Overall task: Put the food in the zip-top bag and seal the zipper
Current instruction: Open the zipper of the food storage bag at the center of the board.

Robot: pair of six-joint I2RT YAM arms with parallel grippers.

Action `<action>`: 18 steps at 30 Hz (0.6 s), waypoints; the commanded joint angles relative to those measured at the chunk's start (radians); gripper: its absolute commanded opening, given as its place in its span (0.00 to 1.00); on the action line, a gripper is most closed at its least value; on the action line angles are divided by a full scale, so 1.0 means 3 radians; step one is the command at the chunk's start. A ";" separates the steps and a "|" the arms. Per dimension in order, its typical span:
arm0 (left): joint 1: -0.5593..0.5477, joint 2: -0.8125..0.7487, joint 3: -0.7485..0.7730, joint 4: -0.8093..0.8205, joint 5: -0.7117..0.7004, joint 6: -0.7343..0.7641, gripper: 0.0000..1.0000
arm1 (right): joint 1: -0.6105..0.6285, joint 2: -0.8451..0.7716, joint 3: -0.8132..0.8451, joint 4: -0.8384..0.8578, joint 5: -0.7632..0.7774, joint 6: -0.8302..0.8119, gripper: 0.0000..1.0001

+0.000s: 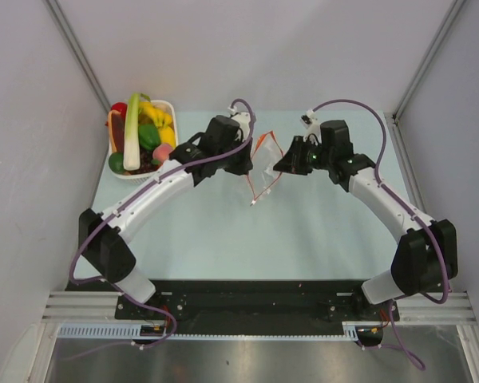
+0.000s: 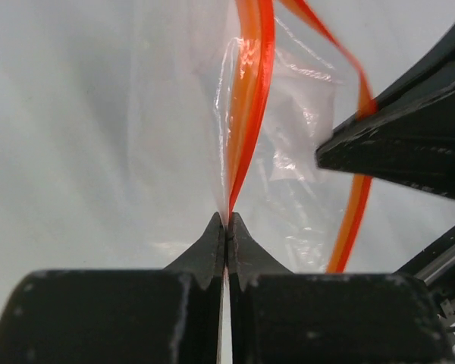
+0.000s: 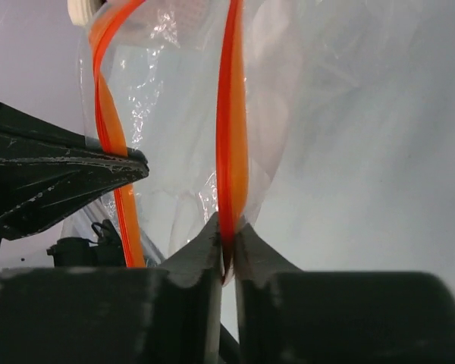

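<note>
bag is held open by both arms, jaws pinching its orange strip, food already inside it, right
No, the bag is empty. The top external view shows the food in the white basket. The jaws of the left gripper and right gripper do pinch the orange strip.

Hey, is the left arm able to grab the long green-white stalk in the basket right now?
Probably not yet: the left tool is shut on the zip-top bag's zipper. The stalk lies uncovered in the basket beside that arm, so nothing else blocks it.
</note>
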 commanded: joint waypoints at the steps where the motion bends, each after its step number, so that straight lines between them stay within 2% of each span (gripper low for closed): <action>1: 0.0288 -0.0265 -0.0319 0.0175 0.0356 -0.0176 0.00 | -0.0129 -0.0135 0.0095 -0.0045 0.0092 -0.0114 0.05; 3: 0.0457 -0.0392 -0.0548 0.0272 0.0509 -0.0181 0.00 | -0.0216 -0.0176 0.0105 -0.0162 0.0067 -0.0160 0.00; 7: 0.0662 -0.0587 -0.0861 0.0441 0.0653 -0.0079 0.00 | -0.0395 -0.0284 0.0100 -0.0423 -0.0005 -0.0359 0.00; 13: 0.0667 -0.0521 -0.0908 0.0503 0.1005 -0.0022 0.09 | -0.0171 -0.0274 0.0049 -0.0567 -0.0245 -0.0477 0.00; 15: 0.0662 -0.0439 -0.0867 0.0452 0.1143 0.0033 0.17 | -0.0084 -0.0269 0.0054 -0.0556 -0.0246 -0.0462 0.00; 18: 0.0667 -0.0449 -0.0805 0.0375 0.1220 0.0182 0.42 | -0.0074 -0.0269 0.0054 -0.0515 -0.0220 -0.0400 0.00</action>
